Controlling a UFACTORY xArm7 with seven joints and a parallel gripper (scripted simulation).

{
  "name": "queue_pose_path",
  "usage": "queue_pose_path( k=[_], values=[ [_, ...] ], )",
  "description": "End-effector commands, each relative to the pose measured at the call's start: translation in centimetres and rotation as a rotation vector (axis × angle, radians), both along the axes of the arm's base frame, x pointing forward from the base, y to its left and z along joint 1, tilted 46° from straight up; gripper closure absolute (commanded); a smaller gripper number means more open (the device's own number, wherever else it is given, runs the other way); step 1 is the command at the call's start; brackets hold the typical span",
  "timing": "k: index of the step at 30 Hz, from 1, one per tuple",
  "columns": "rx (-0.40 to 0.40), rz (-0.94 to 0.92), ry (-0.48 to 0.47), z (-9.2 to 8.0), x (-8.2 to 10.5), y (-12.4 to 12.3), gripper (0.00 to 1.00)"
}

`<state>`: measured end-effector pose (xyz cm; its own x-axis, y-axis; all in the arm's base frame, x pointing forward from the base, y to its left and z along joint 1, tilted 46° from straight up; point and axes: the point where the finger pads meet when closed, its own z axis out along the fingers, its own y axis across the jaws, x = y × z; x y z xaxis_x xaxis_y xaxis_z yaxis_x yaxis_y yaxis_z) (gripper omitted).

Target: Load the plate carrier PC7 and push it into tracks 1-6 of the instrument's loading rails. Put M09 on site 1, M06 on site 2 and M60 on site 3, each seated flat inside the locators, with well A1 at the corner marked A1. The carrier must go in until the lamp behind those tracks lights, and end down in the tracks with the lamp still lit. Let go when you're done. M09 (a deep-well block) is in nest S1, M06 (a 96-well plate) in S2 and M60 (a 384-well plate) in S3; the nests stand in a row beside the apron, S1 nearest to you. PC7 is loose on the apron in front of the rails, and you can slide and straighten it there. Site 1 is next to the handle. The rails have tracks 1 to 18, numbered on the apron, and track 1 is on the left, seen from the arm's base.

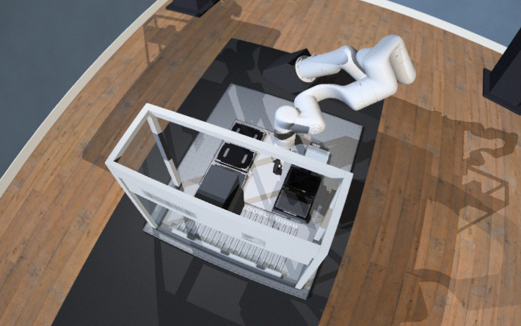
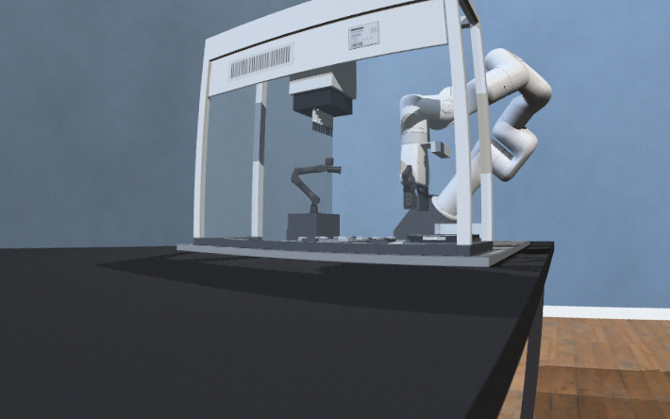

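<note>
Claw [image 1: 277, 167] wide open, nothing between the fingers; hanging point-down from the white arm [image 1: 370, 78], raised well above the deck in the exterior view [image 2: 414, 200].

Directly beside the claw, toward the frame's right post in the top view: dark carrier PC7 [image 1: 297, 192] lying on the pale apron [image 1: 260, 183], a dark plate on it; which plate, cannot tell. Near end of the carrier close to the claw, far end reaching toward the rails [image 1: 230, 242].

On the claw's other side, across the apron: row of nests. Tall dark block [image 1: 219, 186] in the one nearest the rails, a low black tray [image 1: 235, 156] with two slots next, another black tray [image 1: 248, 130] just behind the arm's wrist. Labels too small to read.

White frame [image 1: 230, 139] of the instrument spanning overhead, top bar crossing just above the claw in the top view. All on a black surface [image 2: 223, 332].
</note>
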<state>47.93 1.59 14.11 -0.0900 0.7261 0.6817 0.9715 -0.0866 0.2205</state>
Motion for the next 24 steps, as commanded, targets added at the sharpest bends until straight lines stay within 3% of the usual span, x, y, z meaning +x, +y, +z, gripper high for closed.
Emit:
queue_pose_path(
  k=[1, 24],
  values=[
    [-0.002, -0.004, -0.003, 0.5, 0.0, -0.6, 0.0],
    [-0.002, -0.004, -0.004, 2.5, -0.6, -2.5, 0.0]
  ],
)
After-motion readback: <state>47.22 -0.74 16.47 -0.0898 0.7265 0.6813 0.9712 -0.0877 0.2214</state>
